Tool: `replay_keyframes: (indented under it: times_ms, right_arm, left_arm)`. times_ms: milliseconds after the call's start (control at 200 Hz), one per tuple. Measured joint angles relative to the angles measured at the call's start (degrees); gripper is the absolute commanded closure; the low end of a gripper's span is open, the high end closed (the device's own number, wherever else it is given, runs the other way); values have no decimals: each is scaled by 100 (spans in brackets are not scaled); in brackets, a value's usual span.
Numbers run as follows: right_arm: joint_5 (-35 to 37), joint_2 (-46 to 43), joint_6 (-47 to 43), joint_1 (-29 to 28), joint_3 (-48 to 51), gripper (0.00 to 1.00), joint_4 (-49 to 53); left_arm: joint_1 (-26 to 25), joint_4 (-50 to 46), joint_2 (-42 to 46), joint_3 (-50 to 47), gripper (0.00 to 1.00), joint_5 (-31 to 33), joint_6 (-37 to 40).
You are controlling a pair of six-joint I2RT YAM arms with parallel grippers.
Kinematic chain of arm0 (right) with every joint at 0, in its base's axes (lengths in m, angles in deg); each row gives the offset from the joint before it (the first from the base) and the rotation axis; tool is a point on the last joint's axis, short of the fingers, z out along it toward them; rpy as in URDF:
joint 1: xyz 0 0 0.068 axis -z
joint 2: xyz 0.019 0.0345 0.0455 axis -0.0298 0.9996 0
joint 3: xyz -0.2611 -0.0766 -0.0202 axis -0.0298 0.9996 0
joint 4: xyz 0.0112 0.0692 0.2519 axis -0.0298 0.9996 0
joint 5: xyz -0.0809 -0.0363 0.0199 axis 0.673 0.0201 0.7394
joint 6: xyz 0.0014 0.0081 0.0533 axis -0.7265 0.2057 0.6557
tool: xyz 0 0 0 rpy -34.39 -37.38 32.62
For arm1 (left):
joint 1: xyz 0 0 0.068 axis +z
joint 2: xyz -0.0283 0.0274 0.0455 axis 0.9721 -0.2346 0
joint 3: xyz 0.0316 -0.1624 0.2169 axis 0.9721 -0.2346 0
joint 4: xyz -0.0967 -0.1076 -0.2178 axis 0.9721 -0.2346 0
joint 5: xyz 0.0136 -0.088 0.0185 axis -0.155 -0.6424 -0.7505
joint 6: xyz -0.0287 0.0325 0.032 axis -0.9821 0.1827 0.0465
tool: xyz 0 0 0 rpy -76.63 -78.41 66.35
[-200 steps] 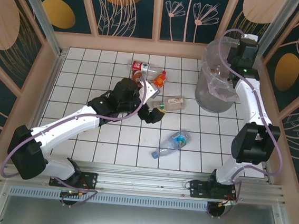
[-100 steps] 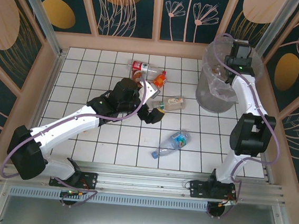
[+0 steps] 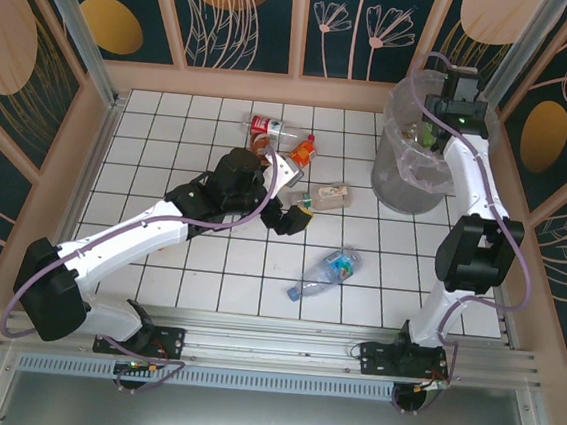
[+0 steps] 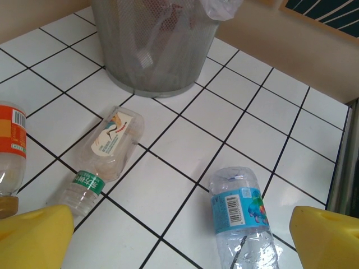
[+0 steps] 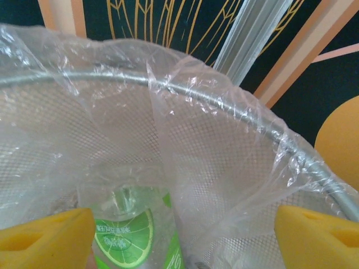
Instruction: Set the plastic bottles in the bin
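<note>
Right claw (image 5: 179, 235) springs open over the tall grey bag-lined bin (image 5: 224, 101); green-labelled clear plastic bottle (image 5: 126, 238) falls beneath it, another one binned.

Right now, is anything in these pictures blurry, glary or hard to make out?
Top external view: even light, sharp, just soft shadows on the tiled table. Left wrist view: the blue-label bottle is crisp, the yellow jaws at the bottom corners blurred. Right wrist view: the crinkled plastic bag glints and partly veils the lime-label bottle.
</note>
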Motion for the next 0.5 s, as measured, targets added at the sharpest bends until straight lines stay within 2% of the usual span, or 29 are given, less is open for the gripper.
replay_keyframes:
  times_ms: [140,275,500]
  right_arm:
    - [-321,-92,262,63,-20,35,160]
    - [-866,-538,540,188,306,34,227]
    - [-1390,-2065,1008,195,1541,31,7]
  left_arm:
    - [0,0,4,0,1,0,0]
    - [0,0,15,-2,1,-2,0]
    - [0,4,68,-17,1,-22,4]
